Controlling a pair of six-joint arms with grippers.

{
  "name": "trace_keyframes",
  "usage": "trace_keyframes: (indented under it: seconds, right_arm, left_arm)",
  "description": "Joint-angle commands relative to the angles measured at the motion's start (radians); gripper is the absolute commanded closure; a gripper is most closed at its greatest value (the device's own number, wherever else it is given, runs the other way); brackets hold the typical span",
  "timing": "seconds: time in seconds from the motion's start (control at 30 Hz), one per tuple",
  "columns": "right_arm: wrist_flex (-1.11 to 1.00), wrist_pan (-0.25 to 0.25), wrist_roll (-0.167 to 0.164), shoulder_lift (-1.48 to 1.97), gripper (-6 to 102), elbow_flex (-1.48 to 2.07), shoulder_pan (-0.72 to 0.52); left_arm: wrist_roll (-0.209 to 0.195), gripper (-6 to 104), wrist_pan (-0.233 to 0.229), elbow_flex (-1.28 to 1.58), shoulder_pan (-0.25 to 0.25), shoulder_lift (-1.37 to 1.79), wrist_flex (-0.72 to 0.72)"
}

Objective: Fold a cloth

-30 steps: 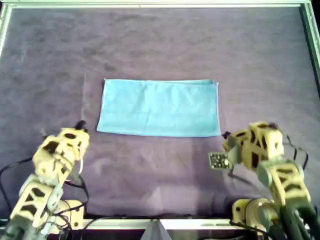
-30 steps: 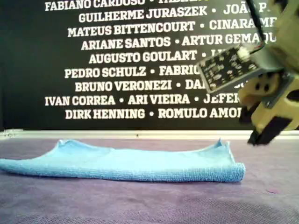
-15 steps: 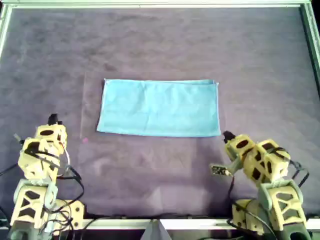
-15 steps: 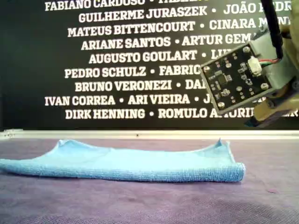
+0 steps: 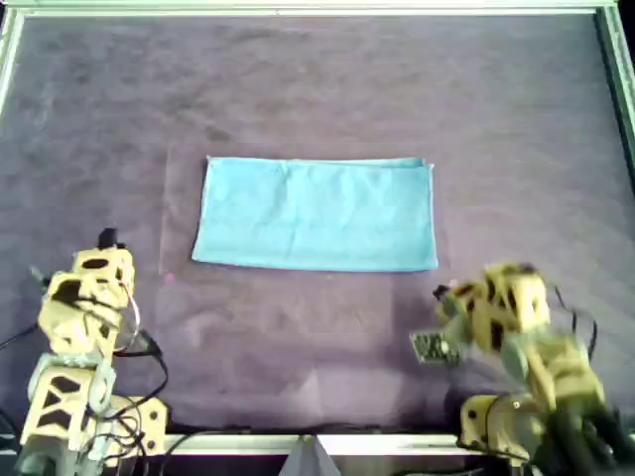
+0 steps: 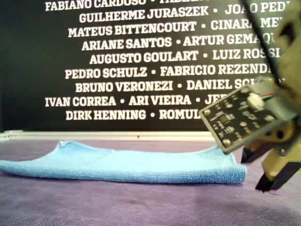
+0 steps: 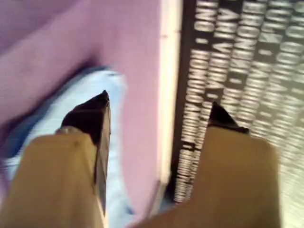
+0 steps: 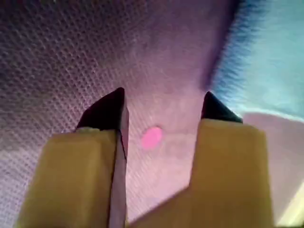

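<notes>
A purple felt surface (image 5: 327, 79) with a pale rim (image 5: 298, 8), and a black name-covered wall (image 6: 117, 56) behind.

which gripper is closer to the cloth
The right gripper, just off the corner of the cloth at the overhead view's lower right. The left gripper sits farther off.
</notes>
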Motion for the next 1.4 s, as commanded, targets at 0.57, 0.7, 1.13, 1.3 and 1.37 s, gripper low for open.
trace_keyframes:
  seconds: [0.57, 0.7, 1.13, 1.3, 1.37]
  right_arm:
    - [-0.043, -0.009, 0.002, -0.377, 5, -0.423, 0.000]
    - [-0.043, -0.009, 0.002, -0.428, 5, -0.495, 0.002]
    - [-0.043, -0.011, 0.003, -0.569, 5, -0.534, 0.031]
    - [-0.043, -0.009, 0.003, -0.571, 12, -0.534, 0.067]
    - [-0.044, -0.009, 0.003, -0.571, 18, -0.535, 0.067]
  left_arm:
    - [0.003, 25, 0.005, -0.012, 0.012, -0.095, 0.000]
    - [0.003, 25, 0.005, -0.012, 0.012, -0.095, 0.000]
    - [0.003, 25, 0.005, -0.012, 0.011, -0.095, 0.000]
    - [0.003, 25, 0.005, -0.012, 0.011, -0.095, 0.000]
    - [0.003, 25, 0.005, -0.012, 0.011, -0.095, 0.000]
